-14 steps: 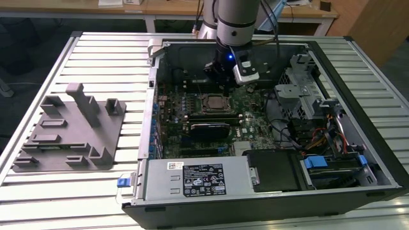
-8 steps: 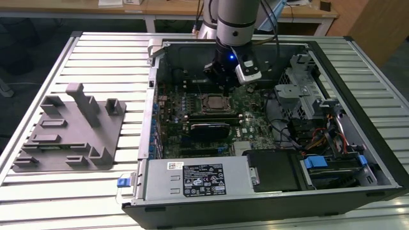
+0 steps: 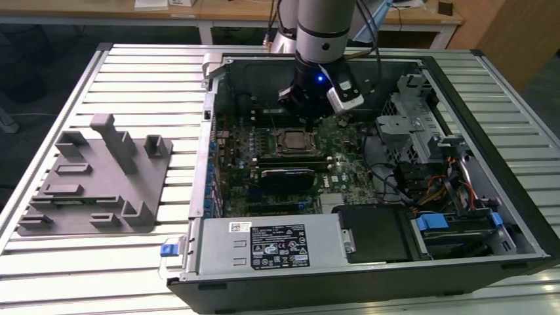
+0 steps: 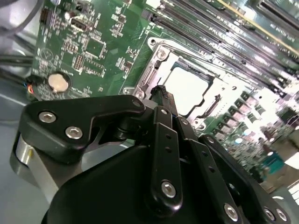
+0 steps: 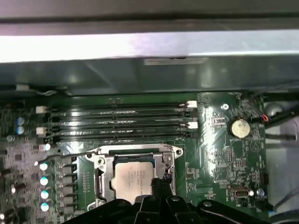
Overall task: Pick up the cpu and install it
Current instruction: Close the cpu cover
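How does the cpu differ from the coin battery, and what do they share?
The cpu is square; the coin battery is round. The cpu is clearly larger than the coin battery. The cpu lies inside a metal socket frame beside the memory slots; the coin battery sits apart on open board. Both show pale metal tops and lie flat on the green motherboard.

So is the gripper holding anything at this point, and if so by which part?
Nothing that shows: the cpu lies flat in the socket, and the gripper hangs at the cpu's edge; whether it touches cannot be told.
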`<state>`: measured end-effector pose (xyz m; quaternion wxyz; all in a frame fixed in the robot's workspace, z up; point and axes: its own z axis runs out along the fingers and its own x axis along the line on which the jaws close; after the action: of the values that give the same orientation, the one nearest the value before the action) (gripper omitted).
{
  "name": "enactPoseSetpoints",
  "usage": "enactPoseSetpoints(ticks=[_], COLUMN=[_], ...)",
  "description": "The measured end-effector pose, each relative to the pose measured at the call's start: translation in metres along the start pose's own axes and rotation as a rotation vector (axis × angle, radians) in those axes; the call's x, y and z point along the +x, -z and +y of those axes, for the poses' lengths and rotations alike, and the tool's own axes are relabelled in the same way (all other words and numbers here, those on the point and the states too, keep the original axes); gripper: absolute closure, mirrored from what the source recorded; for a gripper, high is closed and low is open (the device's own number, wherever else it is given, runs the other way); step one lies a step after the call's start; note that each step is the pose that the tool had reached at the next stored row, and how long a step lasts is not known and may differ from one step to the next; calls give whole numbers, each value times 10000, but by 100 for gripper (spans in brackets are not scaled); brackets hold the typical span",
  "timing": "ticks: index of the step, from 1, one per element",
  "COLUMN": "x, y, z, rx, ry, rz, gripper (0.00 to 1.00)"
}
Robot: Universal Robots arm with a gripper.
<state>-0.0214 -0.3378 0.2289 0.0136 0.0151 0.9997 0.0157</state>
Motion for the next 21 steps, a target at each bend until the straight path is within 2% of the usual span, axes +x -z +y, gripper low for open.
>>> enactPoseSetpoints(ticks=[10,13,21], x=[10,11,10], y=[0,0,0], z=[0,-1,0], rx=[-43,-34,-33], ry=[1627,1302,1287], rz=[52,43,41], gripper=[89,89,89])
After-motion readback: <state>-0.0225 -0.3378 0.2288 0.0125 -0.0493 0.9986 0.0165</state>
